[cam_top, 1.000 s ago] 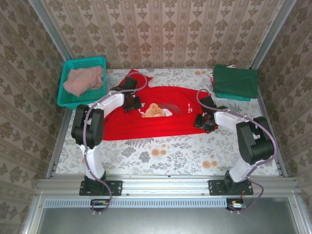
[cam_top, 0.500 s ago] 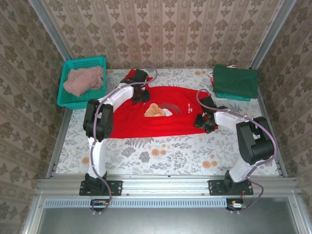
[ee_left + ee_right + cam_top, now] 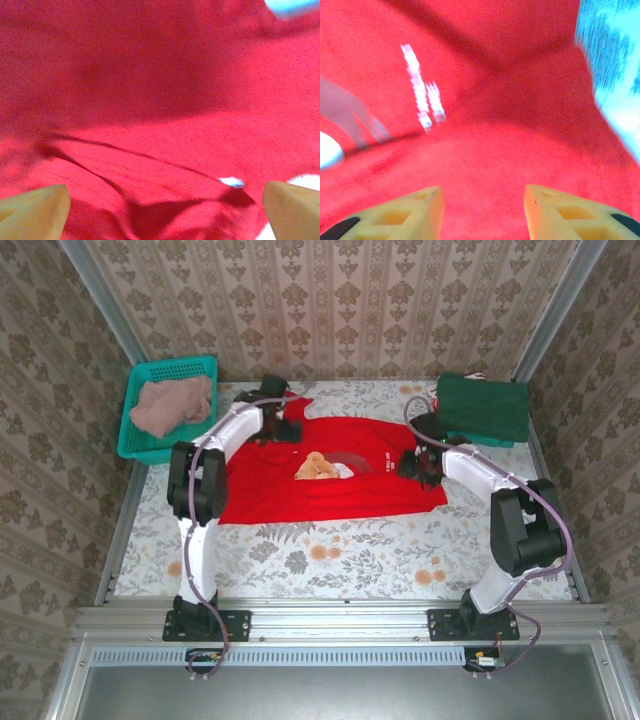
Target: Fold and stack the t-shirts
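The bright red t-shirt (image 3: 330, 495) lies spread flat mid-table, its teddy-bear print (image 3: 318, 467) facing up. My left gripper (image 3: 283, 427) is at the shirt's back left corner, close over the red cloth (image 3: 150, 100). It (image 3: 165, 210) is wide open with nothing between the fingers. My right gripper (image 3: 418, 464) is low over the shirt's right edge. In the right wrist view its (image 3: 482, 210) fingers stand partly apart above red cloth (image 3: 485, 150) and blurred white print (image 3: 420, 85). Folded dark green t-shirts (image 3: 483, 408) are stacked at the back right. A dusty pink t-shirt (image 3: 172, 405) lies crumpled in the basket.
The teal mesh basket (image 3: 150, 372) sits at the back left corner. Patterned walls close in the back and both sides. The floral table surface (image 3: 330, 560) in front of the red shirt is bare down to the metal rail near the arm bases.
The left gripper has travelled toward the back along the shirt's upper left and opened wide. The right gripper has moved back from the shirt's lower right corner to its upper right edge.
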Robot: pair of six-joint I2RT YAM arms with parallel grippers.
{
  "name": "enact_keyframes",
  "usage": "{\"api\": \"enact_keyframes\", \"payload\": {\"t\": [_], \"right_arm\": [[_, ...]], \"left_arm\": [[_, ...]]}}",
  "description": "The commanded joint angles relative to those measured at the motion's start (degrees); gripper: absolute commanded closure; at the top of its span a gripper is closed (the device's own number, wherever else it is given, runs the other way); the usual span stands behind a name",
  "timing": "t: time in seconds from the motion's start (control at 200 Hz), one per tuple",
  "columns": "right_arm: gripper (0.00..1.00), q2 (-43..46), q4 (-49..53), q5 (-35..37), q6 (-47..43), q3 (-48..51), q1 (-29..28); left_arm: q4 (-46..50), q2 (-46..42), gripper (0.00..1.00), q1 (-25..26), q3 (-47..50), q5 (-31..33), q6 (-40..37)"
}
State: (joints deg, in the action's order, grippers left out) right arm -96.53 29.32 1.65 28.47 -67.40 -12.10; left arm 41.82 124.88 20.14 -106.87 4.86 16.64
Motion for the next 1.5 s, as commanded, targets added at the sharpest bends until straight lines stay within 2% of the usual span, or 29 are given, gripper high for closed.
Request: {"api": "enact_keyframes", "payload": {"t": [0.0, 0.225, 0.36, 0.44, 0.665, 0.905, 1.025, 1.105, 1.18, 1.29, 1.385, 1.495], "right_arm": [[0.48, -4.4, 3.58, 3.9, -2.96, -7.43, 1.73], [0.41, -18.48, 8.12, 3.07, -6.55, -24.12, 5.1], [0.42, -27.35, 12.74, 4.02, -7.68, -34.33, 6.16], [0.42, -30.78, 15.1, 6.16, -7.69, -38.06, 6.38], [0.41, -35.24, 15.54, 4.57, -7.23, -42.02, 7.76], [0.41, -39.32, 17.18, 0.52, -5.95, -45.32, 9.44], [0.43, -40.3, 17.35, -2.53, -5.41, -45.58, 10.03], [0.5, -40.45, 17.17, -4.08, -5.27, -45.13, 10.23], [0.59, -40.4, 16.46, -6.44, -5.11, -44.76, 10.25], [0.7, -40.19, 15.91, -8.93, -4.86, -43.95, 10.25], [0.79, -38.59, 15.17, -9.14, -4.91, -41.17, 10.16], [0.86, -34.37, 12.92, -8.49, -5.09, -35.12, 10.19]], "left_arm": [[-0.82, -0.56, 0.0, -4.06, -7.1, 2.24, -2.69], [-3.0, 14.48, 0.0, -6.2, -25.28, -5.49, -1.83], [-4.77, 23.04, 0.03, -6.92, -35.16, -9.66, 0.31], [-6.23, 26.53, 0.06, -7.28, -37.92, -10.81, 1.45], [-8.12, 31.05, 0.14, -8.52, -38.77, -12.45, 6.22], [-4.1, 32.79, 0.36, -9.58, -38.89, -8.33, 8.29], [-2.5, 33.52, 0.48, -10.2, -39.59, -10.24, 8.2], [-0.9, 33.41, 0.59, -10.06, -39.64, -10.67, 7.56], [0.5, 33.11, 0.76, -9.86, -39.64, -11.57, 6.59], [3.82, 32.42, 0.86, -9.26, -39.5, -12.59, 4.12], [7.53, 31.11, 1.0, -8.5, -38.21, -11.37, 1.17], [9.07, 27.86, 1.0, -7.99, -33.21, -11.03, -0.72]]}}
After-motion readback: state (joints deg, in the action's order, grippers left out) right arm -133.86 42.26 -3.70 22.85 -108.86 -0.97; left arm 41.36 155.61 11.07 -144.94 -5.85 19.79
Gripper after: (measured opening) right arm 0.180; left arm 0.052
